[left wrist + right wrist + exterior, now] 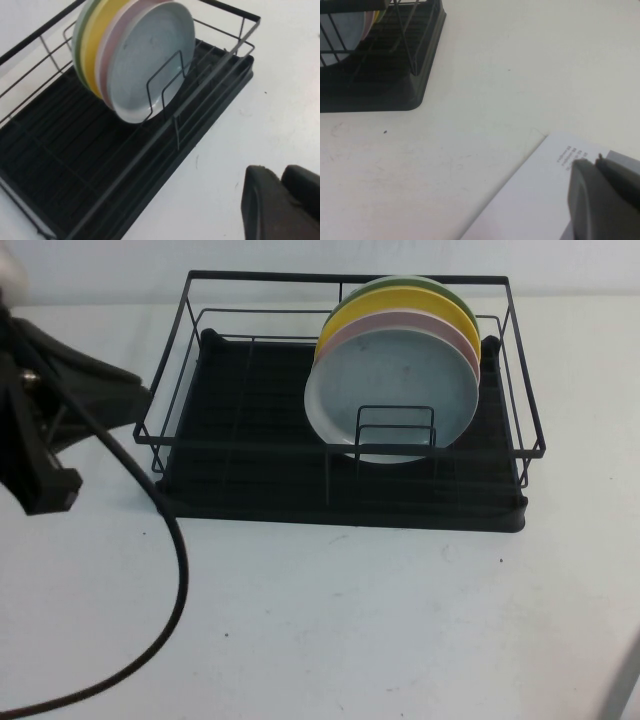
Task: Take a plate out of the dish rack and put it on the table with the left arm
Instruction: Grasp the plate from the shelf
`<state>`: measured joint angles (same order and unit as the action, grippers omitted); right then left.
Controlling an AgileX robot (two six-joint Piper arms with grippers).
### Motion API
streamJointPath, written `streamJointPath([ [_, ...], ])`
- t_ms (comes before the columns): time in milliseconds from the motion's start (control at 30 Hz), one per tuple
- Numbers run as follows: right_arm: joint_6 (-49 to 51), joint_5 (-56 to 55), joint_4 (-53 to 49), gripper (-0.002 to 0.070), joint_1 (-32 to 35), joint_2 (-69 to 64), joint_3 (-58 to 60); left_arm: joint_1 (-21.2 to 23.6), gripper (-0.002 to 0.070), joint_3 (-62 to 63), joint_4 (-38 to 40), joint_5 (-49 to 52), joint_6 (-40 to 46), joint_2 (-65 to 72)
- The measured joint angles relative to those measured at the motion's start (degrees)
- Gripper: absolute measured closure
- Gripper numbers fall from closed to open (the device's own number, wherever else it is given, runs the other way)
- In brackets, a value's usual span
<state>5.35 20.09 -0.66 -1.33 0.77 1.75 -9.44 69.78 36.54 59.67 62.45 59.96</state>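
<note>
Tabletop (330, 630) nearest the camera: flat white, matte, lightly scuffed w/ tiny dark specks, nothing set on it in front of the rack. Black cable (170, 570) loops across its left side from the left arm (50, 400), which sits raised at the left edge, fingertips close by the rack's left side; probably not yet into its reach. Left gripper (282, 202) shows only as two dark rounded finger tips close side by side in the left wrist view, hovering over bare table beside the rack's front corner, holding nothing; can't tell if fully closed. Right gripper (605, 200) is off to the right, low over a white printed sheet (535, 200), likely parked; its opening can't be told.

Further back, dish rack (340, 455): thin black wire frame on a ribbed black plastic tray. The plate (393, 395), pale grey-blue, round, smooth, low rim, stands on edge as front of the stack, leaning back on the pink plate (462, 340), then yellow plate (400, 302), green plate (400, 282) last. Small wire divider (396, 430) in front keeps it upright, so it prob. has to lift up and clear
</note>
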Motion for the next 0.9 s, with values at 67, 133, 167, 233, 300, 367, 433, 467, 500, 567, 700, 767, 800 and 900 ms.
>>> streamJointPath([
  [67,0.0,0.0,0.0,0.0696,0.0,0.0,0.0,-0.3,0.0574,0.9,1.9,0.9,5.2,2.8],
  [133,0.0,0.0,0.0,0.0696,0.0,0.0,0.0,-1.7,0.0465,1.5,3.3,1.1,10.9,5.6],
  [167,0.0,0.0,0.0,0.0697,0.0,0.0,0.0,-2.6,0.0413,1.6,3.4,0.5,12.7,6.7],
  [233,0.0,0.0,0.0,0.0697,0.0,0.0,0.0,-5.4,0.0286,1.7,3.7,-2.6,15.4,9.4],
  [300,0.0,0.0,0.0,0.0696,0.0,0.0,0.0,-8.2,0.0212,1.7,3.9,-7.6,16.5,12.2],
  [367,0.0,0.0,0.0,0.0696,0.0,0.0,0.0,-11.3,0.0175,1.7,4.2,-13.9,16.9,14.7],
  [433,0.0,0.0,0.0,0.0697,0.0,0.0,0.0,-13.9,0.016,2.0,4.5,-20.7,17.4,17.7],
  [467,0.0,0.0,0.0,0.0696,0.0,0.0,0.0,-14.7,0.0157,2.2,4.5,-23.0,17.6,18.9],
  [500,0.0,0.0,0.0,0.0697,0.0,0.0,0.0,-15.5,0.0154,2.8,4.7,-25.1,17.7,20.6],
  [567,0.0,0.0,0.0,0.0696,0.0,0.0,0.0,-16.5,0.0151,4.5,4.8,-27.3,17.8,24.1],
  [700,0.0,0.0,0.0,0.0696,0.0,0.0,0.0,-17.3,0.0149,9.5,5.5,-27.9,17.9,31.0],
  [767,0.0,0.0,0.0,0.0696,0.0,0.0,0.0,-17.3,0.0148,12.3,6.2,-27.9,17.9,33.9],
  [800,0.0,0.0,0.0,0.0697,0.0,0.0,0.0,-17.3,0.0148,13.8,6.5,-27.9,17.9,35.5],
  [900,0.0,0.0,0.0,0.0696,0.0,0.0,0.0,-17.3,0.0148,18.1,7.1,-27.9,18.0,39.3],
])
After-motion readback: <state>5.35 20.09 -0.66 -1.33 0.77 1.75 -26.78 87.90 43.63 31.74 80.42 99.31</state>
